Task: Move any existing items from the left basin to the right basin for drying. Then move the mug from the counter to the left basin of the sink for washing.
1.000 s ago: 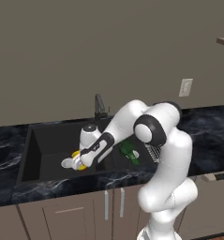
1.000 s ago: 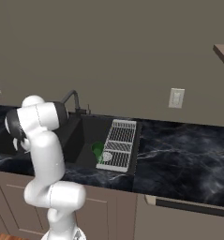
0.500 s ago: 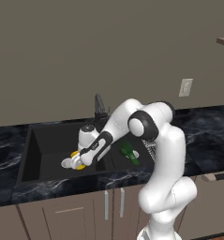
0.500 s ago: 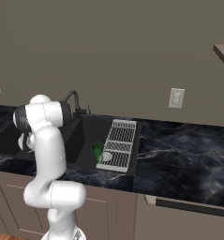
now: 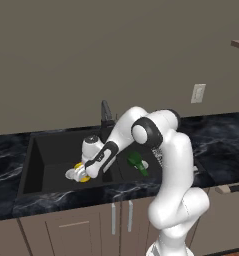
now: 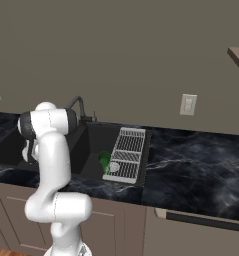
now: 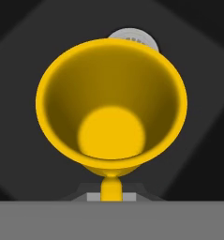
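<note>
So the gripper (image 5: 80, 174) was clamped on the yellow mug (image 7: 111, 103), held low over the left basin (image 5: 51, 150) drain (image 7: 134, 36) for washing.

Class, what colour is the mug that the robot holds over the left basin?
Bright yellow mug, clearest in the hand view.

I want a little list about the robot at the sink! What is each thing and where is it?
mug: yellow, held by its handle, low inside the left basin
hand: shut on the mug's handle, down in the left basin
left basin: wide and black, silver drain just past the mug
bottle: green, in the right basin
right basin: narrow, with a grey wire rack beside the bottle
counter: black marble with white veins
</note>
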Tool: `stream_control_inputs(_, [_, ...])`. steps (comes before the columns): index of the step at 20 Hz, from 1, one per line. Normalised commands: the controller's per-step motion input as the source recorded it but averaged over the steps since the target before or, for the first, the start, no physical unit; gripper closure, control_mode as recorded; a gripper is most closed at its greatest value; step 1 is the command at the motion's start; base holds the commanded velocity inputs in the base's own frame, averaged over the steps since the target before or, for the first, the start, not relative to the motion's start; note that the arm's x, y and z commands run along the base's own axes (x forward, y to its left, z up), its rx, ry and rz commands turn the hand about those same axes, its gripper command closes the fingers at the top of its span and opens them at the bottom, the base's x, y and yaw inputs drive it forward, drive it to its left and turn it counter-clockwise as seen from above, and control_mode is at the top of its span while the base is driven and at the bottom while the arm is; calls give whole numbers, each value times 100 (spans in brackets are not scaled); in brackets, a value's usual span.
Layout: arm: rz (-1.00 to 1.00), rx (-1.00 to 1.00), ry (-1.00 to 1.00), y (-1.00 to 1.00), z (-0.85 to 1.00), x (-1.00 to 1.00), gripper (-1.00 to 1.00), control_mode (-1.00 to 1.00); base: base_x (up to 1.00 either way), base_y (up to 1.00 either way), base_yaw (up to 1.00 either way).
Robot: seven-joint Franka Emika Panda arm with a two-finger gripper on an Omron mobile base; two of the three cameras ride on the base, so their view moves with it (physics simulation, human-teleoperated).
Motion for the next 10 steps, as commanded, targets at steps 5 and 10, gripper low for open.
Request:
stream_control_inputs(5, [0,0,1,0,-20,6,100,-100,0,0,0])
stream_control_inputs(10, [0,1,2,0,-10,0,100,-100,0,0,0])
